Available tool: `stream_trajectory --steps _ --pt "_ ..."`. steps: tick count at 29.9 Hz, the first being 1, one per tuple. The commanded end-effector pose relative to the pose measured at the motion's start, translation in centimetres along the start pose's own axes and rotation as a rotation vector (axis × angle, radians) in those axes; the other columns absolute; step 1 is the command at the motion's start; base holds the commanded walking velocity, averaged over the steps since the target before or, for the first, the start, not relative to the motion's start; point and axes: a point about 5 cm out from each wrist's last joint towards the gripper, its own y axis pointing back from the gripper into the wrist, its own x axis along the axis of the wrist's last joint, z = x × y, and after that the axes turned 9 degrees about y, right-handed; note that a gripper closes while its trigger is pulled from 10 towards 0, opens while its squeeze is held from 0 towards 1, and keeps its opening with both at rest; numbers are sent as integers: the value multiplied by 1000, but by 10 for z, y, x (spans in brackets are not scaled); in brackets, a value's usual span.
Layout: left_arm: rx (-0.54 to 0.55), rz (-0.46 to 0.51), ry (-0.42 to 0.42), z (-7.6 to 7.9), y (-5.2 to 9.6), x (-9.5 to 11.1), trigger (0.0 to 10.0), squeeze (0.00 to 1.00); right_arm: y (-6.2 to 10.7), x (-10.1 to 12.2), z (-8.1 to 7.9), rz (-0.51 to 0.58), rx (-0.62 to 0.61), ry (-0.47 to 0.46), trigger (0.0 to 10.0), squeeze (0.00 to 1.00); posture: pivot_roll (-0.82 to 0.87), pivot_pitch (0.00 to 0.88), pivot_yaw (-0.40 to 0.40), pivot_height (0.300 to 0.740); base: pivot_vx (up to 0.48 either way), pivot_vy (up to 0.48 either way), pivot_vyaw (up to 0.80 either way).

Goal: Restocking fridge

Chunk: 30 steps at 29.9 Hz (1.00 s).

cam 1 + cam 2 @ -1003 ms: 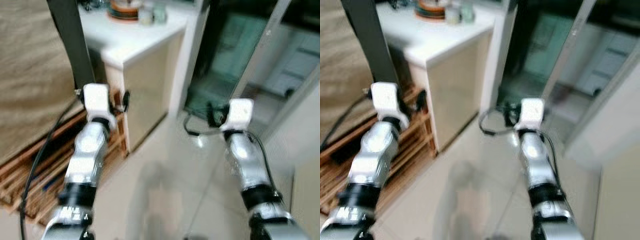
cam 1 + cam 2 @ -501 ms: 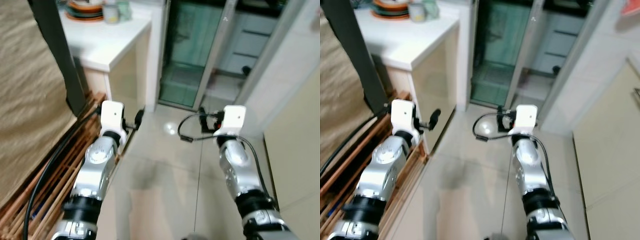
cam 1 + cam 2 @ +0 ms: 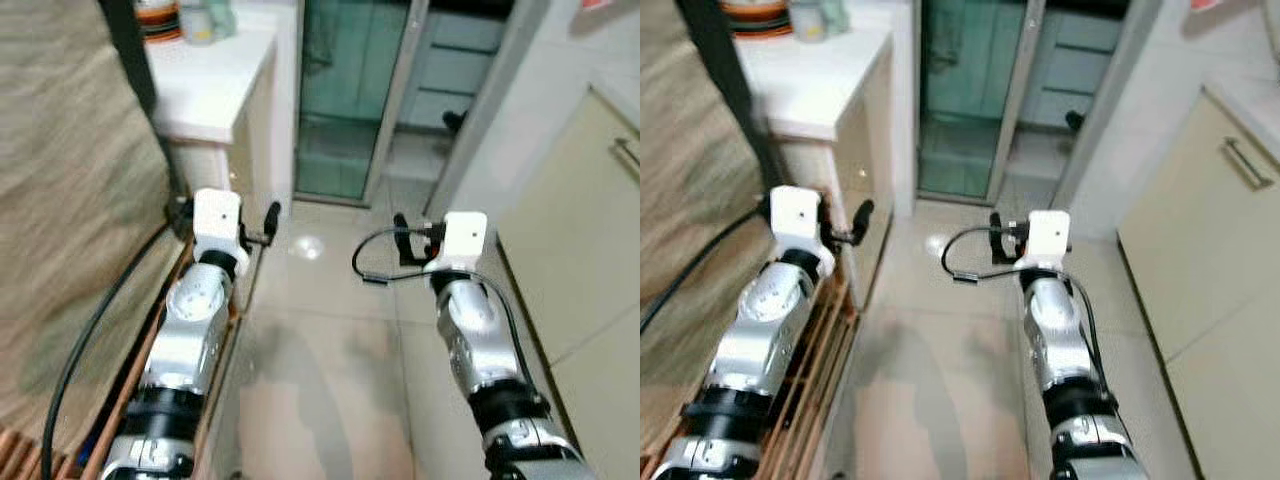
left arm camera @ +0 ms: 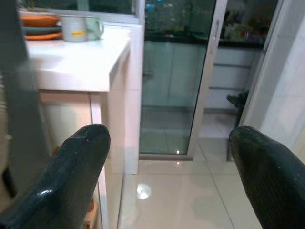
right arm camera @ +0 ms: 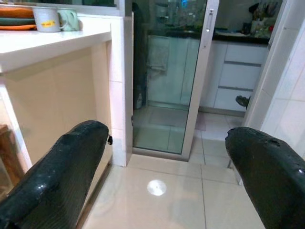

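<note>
No fridge or stock item can be made out. Both silver arms are held out in front of me over a glossy tiled floor (image 3: 320, 340). My left gripper (image 4: 169, 143) is open with nothing between its fingers, beside the corner of a white counter (image 3: 205, 85). My right gripper (image 5: 167, 138) is also open and holds nothing. Both point toward a glass sliding door (image 3: 345, 90), and beyond it are white kitchen cabinets (image 5: 240, 71).
The white counter carries a mug (image 4: 76, 28) and stacked plates (image 4: 40, 24). A beige cloth (image 3: 70, 200), a dark post (image 3: 135, 60), a black cable (image 3: 95, 320) and a wooden slatted rack (image 3: 830, 330) line the left side. A beige cabinet (image 3: 580, 230) with a handle stands on the right.
The whole picture has shifted: the camera has turned, so the glass door is now straight ahead and the beige cabinet has come into view. Both grippers keep the same open pose.
</note>
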Motion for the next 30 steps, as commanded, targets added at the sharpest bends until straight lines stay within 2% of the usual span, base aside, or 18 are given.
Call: stream_trajectory --steps 1,7,12,22,26,30 --pt "-1 28 23 6 -6 7 10000 0 -4 4 6 10 -16 3 10000 0 -92 0 -41 740 -274 0 0" --pt "41 30 37 0 -8 7 10000 0 -11 8 -7 19 10 -34 10000 0 -74 0 -29 740 -340 0 0" --pt "30 38 47 4 -14 11 10000 0 -18 16 -14 43 19 -58 10000 0 -86 0 4 740 -362 0 0" --pt "34 76 28 3 -21 19 10000 0 -17 14 -16 44 26 -56 10000 0 -96 0 10 740 -385 0 0" --pt "27 102 22 5 -21 23 10000 0 -16 12 -15 40 31 -45 10000 0 -95 0 7 740 0 0 0" --pt "13 116 0 6 -19 25 10000 0 -16 10 -15 37 27 -43 10000 0 -91 0 11 740 0 0 641"
